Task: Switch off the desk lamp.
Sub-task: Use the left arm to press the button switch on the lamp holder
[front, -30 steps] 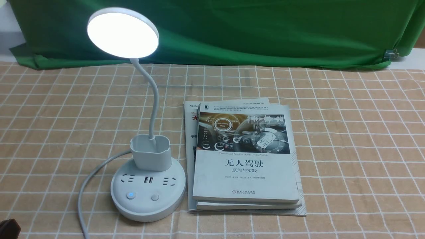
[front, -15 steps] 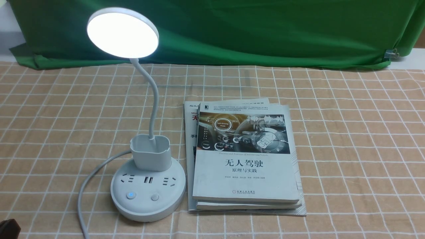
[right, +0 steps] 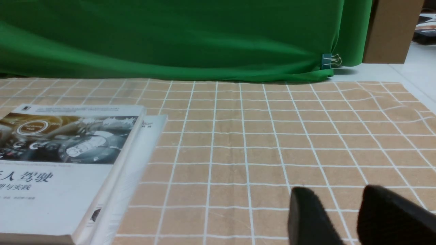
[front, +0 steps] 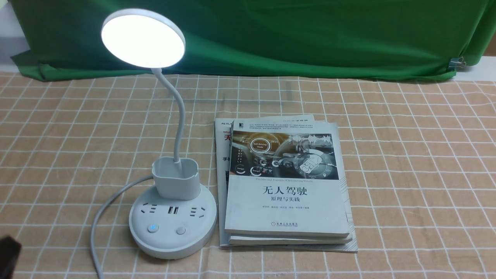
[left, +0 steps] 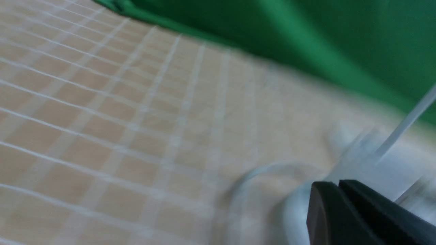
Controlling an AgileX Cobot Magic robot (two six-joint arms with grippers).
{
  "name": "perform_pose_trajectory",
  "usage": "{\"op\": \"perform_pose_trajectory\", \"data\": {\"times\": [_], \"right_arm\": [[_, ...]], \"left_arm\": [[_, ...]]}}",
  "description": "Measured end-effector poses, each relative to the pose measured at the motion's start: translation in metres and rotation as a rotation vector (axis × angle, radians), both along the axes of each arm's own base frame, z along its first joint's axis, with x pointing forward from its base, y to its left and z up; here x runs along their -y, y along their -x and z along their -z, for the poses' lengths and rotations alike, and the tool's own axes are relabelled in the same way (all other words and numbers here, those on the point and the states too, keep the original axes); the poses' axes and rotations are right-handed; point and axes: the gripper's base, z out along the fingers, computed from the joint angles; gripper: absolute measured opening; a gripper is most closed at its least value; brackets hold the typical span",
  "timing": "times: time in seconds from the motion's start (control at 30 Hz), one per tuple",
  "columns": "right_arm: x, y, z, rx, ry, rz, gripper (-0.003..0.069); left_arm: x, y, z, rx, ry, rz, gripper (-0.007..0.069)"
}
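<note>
It looked like a lab test bench: a clipped green cloth (front: 290,35) hung behind a checked tablecloth (front: 407,155) bearing stacked textbooks (front: 286,209).

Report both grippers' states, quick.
Left gripper: closed, fingers pressed together, holding nothing.
Right gripper: open, empty.

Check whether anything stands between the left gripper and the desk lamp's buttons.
Nothing upright does. Between the left gripper, at the near left, and the buttons on the desk lamp lie only the checked cloth and the white cord. The books sit right of the lamp.
</note>
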Motion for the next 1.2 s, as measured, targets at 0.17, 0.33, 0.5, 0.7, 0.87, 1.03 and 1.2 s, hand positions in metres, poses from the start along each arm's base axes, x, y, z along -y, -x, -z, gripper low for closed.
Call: {"op": "perform_pose_trajectory", "data": {"times": [0.17, 0.33, 0.5, 0.7, 0.87, 1.03, 1.2], "right_arm": [[0.0, 0.0, 0.0, 0.0, 0.0, 0.0, 0.024], [0.0, 0.0, 0.0, 0.0, 0.0, 0.0, 0.024], [0.0, 0.0, 0.0, 0.0, 0.0, 0.0, 0.024], [0.0, 0.0, 0.0, 0.0, 0.0, 0.0, 0.024], [0.0, 0.0, 0.0, 0.0, 0.0, 0.0, 0.024], [0.0, 0.0, 0.0, 0.0, 0.0, 0.0, 0.024], [0.0, 0.0, 0.0, 0.0, 0.0, 0.0, 0.024]], "left_arm": [[-0.006, 0.0, -0.011, 0.129, 0.273, -0.058, 0.0006], [-0.006, 0.001, -0.015, 0.144, 0.287, -0.061, 0.0006], [0.005, -0.008, -0.055, -0.012, 0.131, 0.055, 0.0006], [0.013, -0.044, -0.088, -0.426, -0.091, 0.222, 0.0006], [0.021, -0.085, -0.091, -0.73, -0.247, 0.428, 0.0006], [0.041, -0.115, -0.082, -0.892, -0.375, 0.567, 0.0006], [0.085, -0.142, -0.068, -1.064, -0.552, 0.726, 0.0006]]}}
